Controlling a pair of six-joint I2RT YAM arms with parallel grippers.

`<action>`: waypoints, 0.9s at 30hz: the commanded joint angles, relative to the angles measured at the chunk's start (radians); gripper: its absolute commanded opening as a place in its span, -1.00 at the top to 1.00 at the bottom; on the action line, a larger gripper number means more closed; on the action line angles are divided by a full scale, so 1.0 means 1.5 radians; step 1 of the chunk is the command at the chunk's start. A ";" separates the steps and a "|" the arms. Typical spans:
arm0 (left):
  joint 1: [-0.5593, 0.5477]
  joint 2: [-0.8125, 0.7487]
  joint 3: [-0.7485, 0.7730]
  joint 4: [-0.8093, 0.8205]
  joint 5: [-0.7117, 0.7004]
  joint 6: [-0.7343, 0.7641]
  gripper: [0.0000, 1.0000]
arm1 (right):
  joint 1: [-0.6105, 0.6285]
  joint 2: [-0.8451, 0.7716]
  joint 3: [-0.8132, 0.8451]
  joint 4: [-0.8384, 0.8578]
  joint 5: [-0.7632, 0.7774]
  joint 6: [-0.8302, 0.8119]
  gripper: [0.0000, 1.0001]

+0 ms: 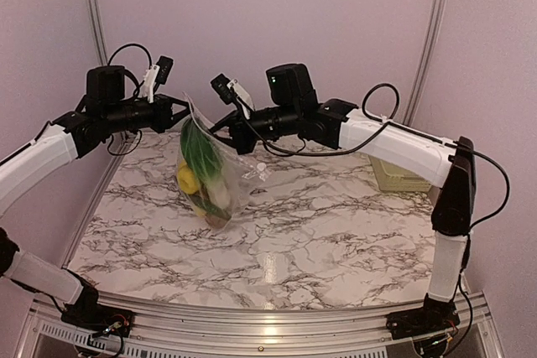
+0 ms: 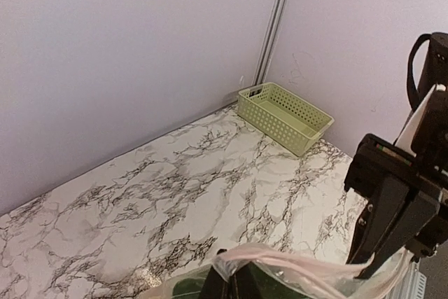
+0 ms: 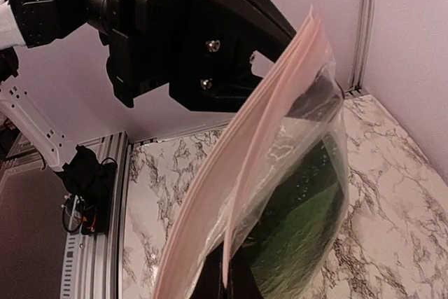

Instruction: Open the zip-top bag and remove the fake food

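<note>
I have the zip-top bag (image 1: 220, 175) hanging in the air between my two claws, its mouth up at claw height and its body sagging below them, clear of the marble table (image 1: 336, 241) underneath. The left claw (image 1: 183, 115) is pinched together on the top corner of the bag. The right claw (image 1: 228, 132), facing it from just beside, is also closed. From the left wrist view its fingers meet the bag's crumpled lip, so I read it as clamped on the opposite side of the mouth.

The fake food (image 1: 197, 157) is all inside the bag, piled low beneath both claws. I can see leafy green on top, a yellow piece under it and something brownish at the bottom. The pale green basket (image 2: 283, 113) sits on the table well beyond the right claw, by the far wall.

I judge this to be the opening step, with both lips gripped and nothing out yet. In the right wrist view the pinkish zip strip (image 3: 280, 96) shows two layers, but I cannot tell whether the seal has parted.

Next I need to open the left claw and grip the bag's lip afresh, while keeping the right pinch firm. If that pinch slips, the loaded bag drops.
</note>
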 commanded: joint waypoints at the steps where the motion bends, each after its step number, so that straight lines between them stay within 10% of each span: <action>1: 0.002 0.094 0.094 -0.026 -0.034 -0.101 1.00 | 0.012 0.037 0.013 0.175 0.002 0.143 1.00; 6: 0.003 0.249 0.251 -0.150 -0.056 -0.149 0.94 | -0.027 0.014 -0.110 0.333 0.067 0.268 1.00; 13: 0.003 0.268 0.272 -0.171 -0.126 -0.211 0.06 | -0.089 -0.048 -0.341 0.433 0.148 0.378 1.00; 27: -0.134 0.200 0.189 -0.200 -0.150 -0.326 -0.13 | -0.088 -0.057 -0.385 0.508 0.123 0.459 1.00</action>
